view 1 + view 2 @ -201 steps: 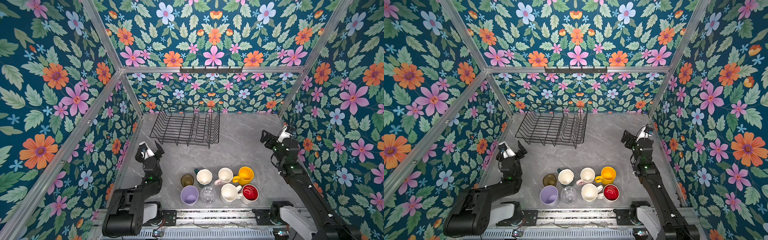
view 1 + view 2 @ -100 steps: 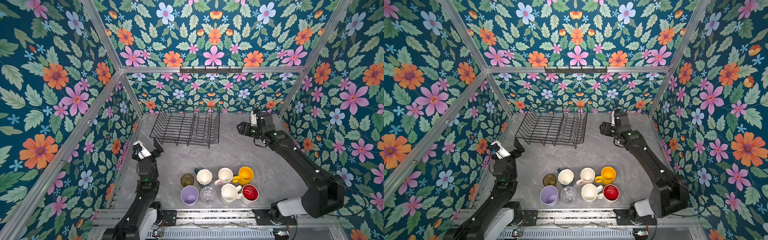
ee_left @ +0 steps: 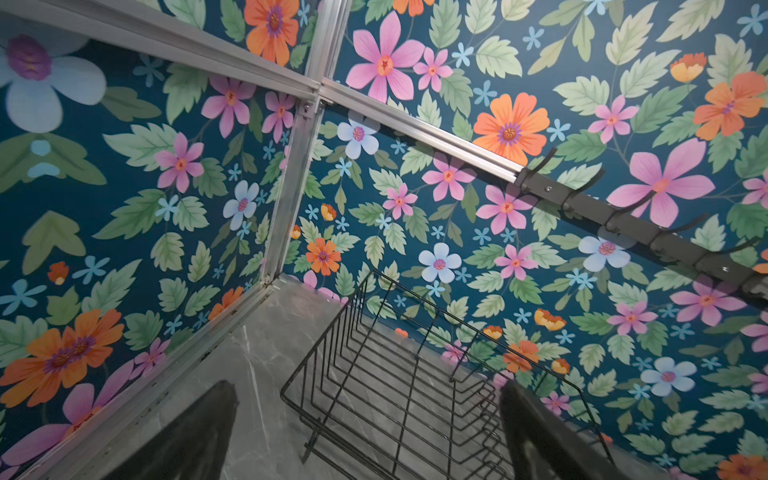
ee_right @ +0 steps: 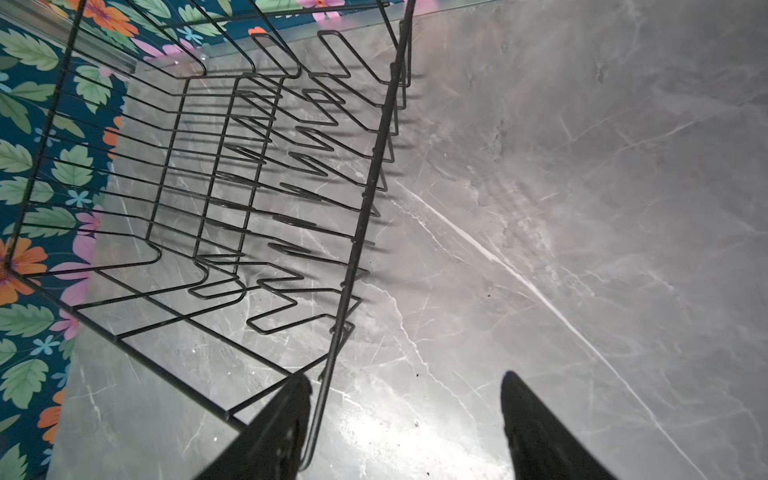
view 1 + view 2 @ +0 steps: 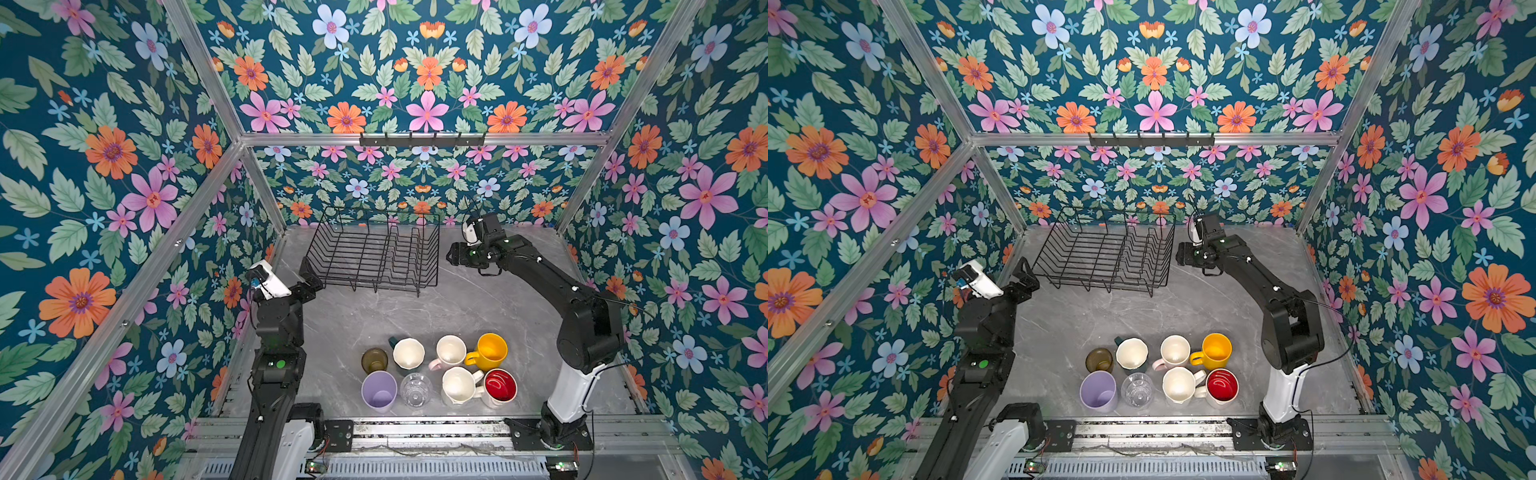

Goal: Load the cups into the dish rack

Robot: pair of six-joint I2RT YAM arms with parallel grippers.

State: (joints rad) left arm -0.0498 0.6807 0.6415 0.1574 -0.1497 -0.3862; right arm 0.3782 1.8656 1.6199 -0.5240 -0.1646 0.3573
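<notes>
In both top views rack (image 5: 375,253) sits centre frame, at back of desk (image 5: 469,307). Eight cups (image 5: 450,351) upright in 2 rows, lower centre, well apart from rack. L gripper (image 5: 311,277) spread wide, holding nothing, by rack's left end. R gripper (image 5: 454,258) parted at rack's right end. Nothing btwn its fingers (image 4: 282,424).

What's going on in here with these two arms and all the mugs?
Two robot arms are set to load cups into the dish rack. Neither holds anything: the left gripper is open by the rack's near left corner, the right gripper open at its right side, nothing between its jaws. All eight cups stand grouped on the table near the front; the rack is empty.
</notes>
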